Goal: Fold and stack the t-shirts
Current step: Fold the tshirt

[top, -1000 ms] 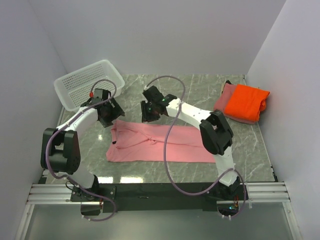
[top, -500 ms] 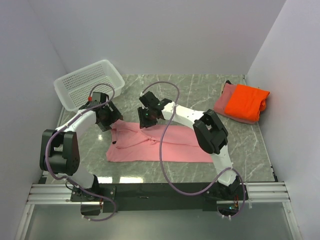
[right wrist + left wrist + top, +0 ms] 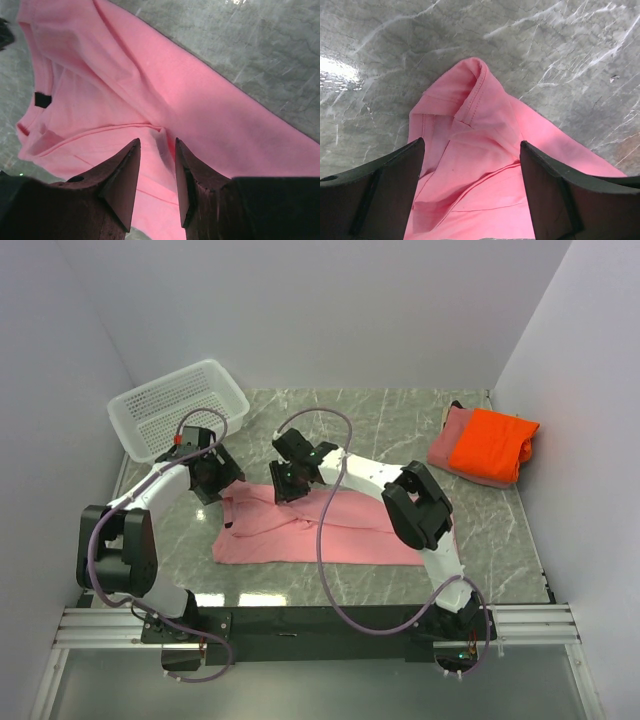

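From above, the light pink t-shirt (image 3: 270, 535) lies spread flat on the marble tabletop (image 3: 400, 430), in front of the two arm bases. The left jaws are over its far left corner, at the end of the left arm (image 3: 150, 490). The right jaws are over its far edge nearer the middle, at the end of the right arm (image 3: 365, 472). At the far right the orange t-shirt (image 3: 490, 445) sits folded on top of the dusty rose t-shirt (image 3: 448, 440). The white basket (image 3: 180, 405) stands at the far left corner.

In the left wrist view, the left jaws stand wide open, with the dark fingers (image 3: 375, 195) on either side of a folded-over corner of the light pink t-shirt (image 3: 485, 150). They grip nothing, and grey tabletop (image 3: 545, 50) shows beyond.

In the right wrist view, the right jaws stand narrowly apart, their fingers (image 3: 120, 185) pointing at a small crease in the light pink t-shirt (image 3: 200, 100). Whether the tips touch the cloth cannot be told. A small black tag (image 3: 42, 100) sits at the neckline, too small to read.
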Tool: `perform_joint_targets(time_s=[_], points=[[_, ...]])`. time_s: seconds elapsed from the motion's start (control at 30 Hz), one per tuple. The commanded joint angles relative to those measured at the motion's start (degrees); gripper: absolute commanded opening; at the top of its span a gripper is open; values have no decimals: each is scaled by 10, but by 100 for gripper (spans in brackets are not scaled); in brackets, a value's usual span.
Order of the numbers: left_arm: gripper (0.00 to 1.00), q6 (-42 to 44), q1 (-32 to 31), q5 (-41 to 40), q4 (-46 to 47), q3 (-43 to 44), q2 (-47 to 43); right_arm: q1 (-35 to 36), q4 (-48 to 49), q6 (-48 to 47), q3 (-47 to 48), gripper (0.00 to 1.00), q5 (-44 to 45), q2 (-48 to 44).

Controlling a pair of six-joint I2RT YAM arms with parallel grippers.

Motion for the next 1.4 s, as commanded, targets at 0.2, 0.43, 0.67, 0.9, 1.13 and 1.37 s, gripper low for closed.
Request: perform_joint_targets(time_s=[0.2,0.43,0.67,0.9,1.13,1.37], points=[[83,15,6,6,-2,4,-23,7,3,-19,26,38,0,31],[82,16,10,8,0,0,-23,12,11,-22,14,24,9,3],[83,12,10,16,7,0,-13,15,27,-28,-15,18,20,-42],[82,13,9,22,11,-1,-4,21,41,-40,-41,8,20,-66],[82,8,10,29,18,5,5,32,36,-60,-81,0,-9,-97],[82,1,10,40,25,21,24,43,64,-78,-166,0,-34,-153]])
